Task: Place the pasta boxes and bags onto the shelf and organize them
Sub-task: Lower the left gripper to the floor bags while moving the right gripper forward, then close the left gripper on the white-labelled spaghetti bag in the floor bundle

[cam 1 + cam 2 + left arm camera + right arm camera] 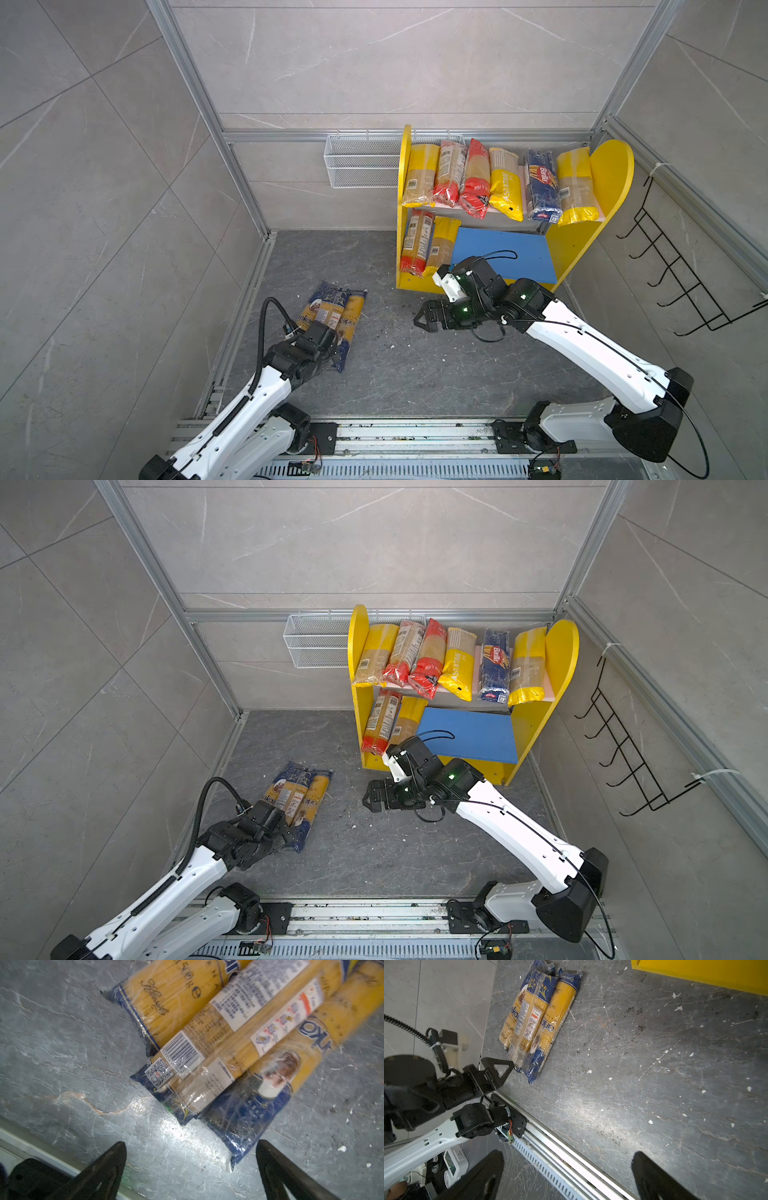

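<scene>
Three yellow pasta packets with dark blue ends (332,318) (297,798) (537,1020) lie side by side on the dark floor at the left. My left gripper (191,1144) stands open at their near end. The blue tip of the lowest packet (245,1118) reaches just between its fingers and is not gripped. My right gripper (422,320) (368,800) (568,1154) is open over bare floor in front of the shelf (611,174) (561,646). Several packets (505,187) stand on its upper board. Two packets (415,241) lean at the left of the blue lower board (503,253).
A white wire mesh basket (361,162) hangs on the back wall left of the shelf. A black wire hook rack (681,282) hangs on the right wall. An aluminium rail (415,434) carries both arm bases along the front. Pale crumbs dot the floor.
</scene>
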Available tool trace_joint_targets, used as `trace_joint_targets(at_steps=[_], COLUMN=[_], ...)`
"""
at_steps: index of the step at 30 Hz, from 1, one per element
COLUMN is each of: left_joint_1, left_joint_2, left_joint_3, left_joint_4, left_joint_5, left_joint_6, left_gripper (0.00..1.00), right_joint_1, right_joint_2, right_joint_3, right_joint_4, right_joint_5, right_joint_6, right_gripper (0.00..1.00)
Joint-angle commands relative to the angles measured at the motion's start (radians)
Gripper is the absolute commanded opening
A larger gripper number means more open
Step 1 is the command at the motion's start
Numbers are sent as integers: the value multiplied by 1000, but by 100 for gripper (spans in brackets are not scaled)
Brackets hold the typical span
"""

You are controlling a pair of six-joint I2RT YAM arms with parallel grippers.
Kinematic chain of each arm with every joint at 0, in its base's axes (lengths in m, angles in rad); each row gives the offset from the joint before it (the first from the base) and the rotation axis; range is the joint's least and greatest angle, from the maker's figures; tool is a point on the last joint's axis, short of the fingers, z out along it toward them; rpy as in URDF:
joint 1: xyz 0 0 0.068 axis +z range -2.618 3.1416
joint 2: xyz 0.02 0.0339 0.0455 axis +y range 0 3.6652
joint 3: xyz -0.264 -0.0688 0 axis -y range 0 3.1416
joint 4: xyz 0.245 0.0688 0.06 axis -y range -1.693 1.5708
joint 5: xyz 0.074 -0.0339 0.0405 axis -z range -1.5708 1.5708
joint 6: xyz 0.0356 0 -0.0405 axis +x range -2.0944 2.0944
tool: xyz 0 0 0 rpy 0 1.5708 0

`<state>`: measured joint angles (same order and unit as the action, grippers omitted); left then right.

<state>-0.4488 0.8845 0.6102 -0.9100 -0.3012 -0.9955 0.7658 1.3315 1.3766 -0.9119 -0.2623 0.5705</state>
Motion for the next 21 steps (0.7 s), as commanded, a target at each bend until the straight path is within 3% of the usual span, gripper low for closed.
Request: trace_joint_targets(at_steps=[1, 10, 21], left_joint_1=[87, 198, 208], left_joint_2=[67, 285, 437], left_joint_3=[9, 78, 86], left_joint_4=[116, 207, 315], left_joint_5=[104, 132, 208], left_joint_6=[115, 220, 275], left_gripper=[100, 100, 96], right_joint_1=[5, -3, -110], right_joint_2=[-28, -83, -73], right_joint_3=[30, 8, 33], right_joint_4=[-33, -86, -102], right_joint_5=[15, 79, 9], right_joint_6=[-40, -72, -115], right_gripper=[100, 100, 100])
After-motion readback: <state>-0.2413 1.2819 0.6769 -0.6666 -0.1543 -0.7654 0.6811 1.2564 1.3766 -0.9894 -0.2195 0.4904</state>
